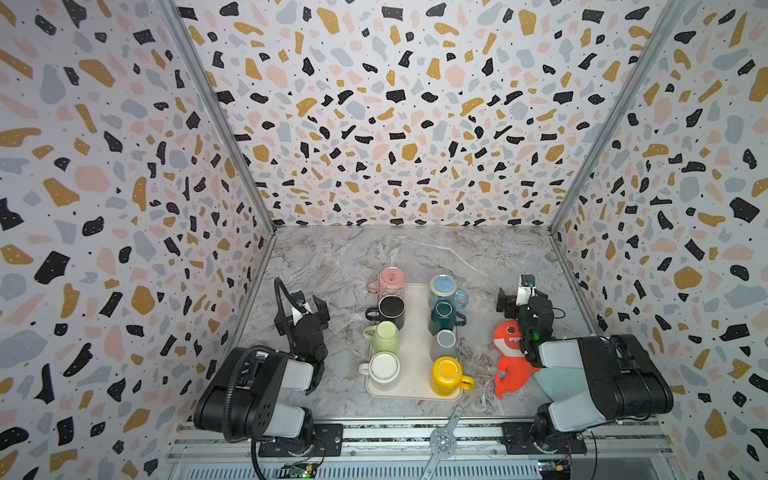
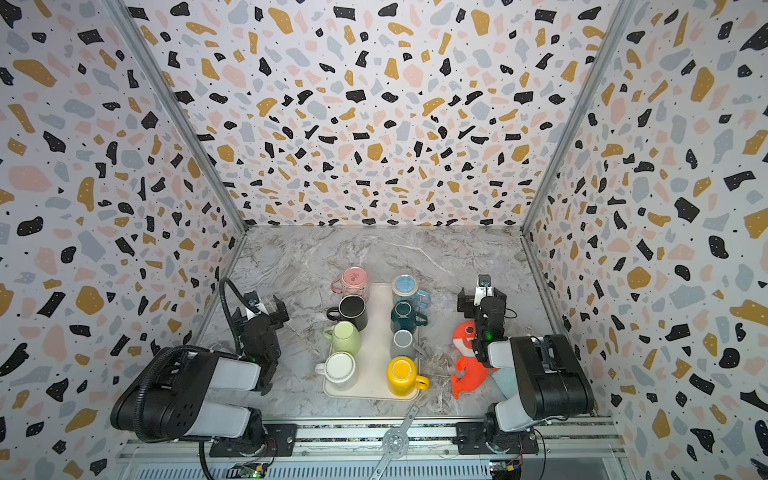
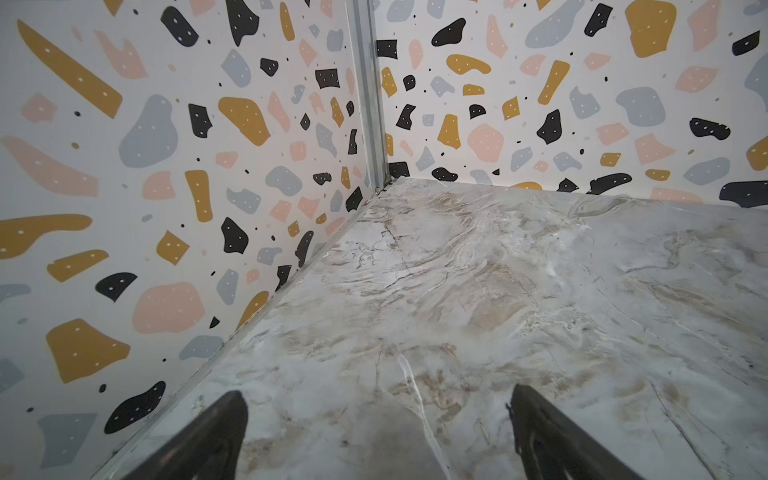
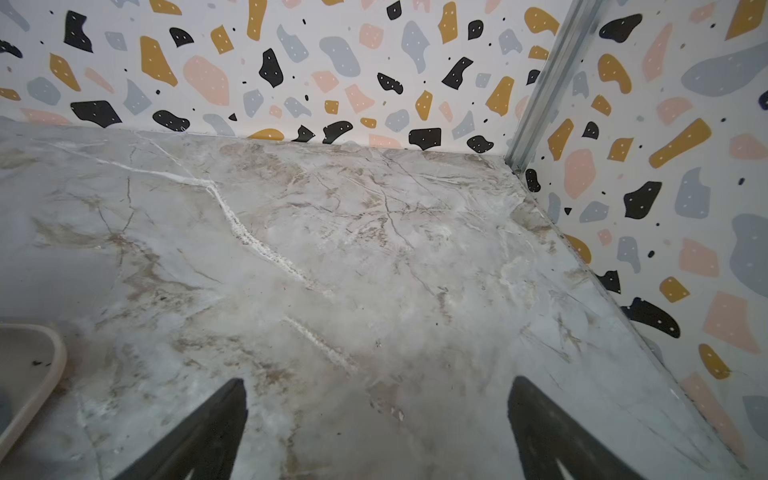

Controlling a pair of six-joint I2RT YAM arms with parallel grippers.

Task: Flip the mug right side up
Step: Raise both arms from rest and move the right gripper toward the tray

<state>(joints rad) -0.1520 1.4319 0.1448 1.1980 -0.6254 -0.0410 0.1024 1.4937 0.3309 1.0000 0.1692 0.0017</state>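
Cream tray [image 1: 415, 345] lies between your arms. At its near-left corner the white mug [image 1: 384, 368] looks base-up, though that's not certain. Your left gripper [image 3: 376, 399] and right gripper [image 4: 376, 386] hang spread and empty over bare marble [image 3: 498, 291] — parked clear, I judge, ready to reach in.

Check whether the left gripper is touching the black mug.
Apart. The left wrist view shows the left gripper open over bare marble, and in both top views marble lies between it and the black mug.
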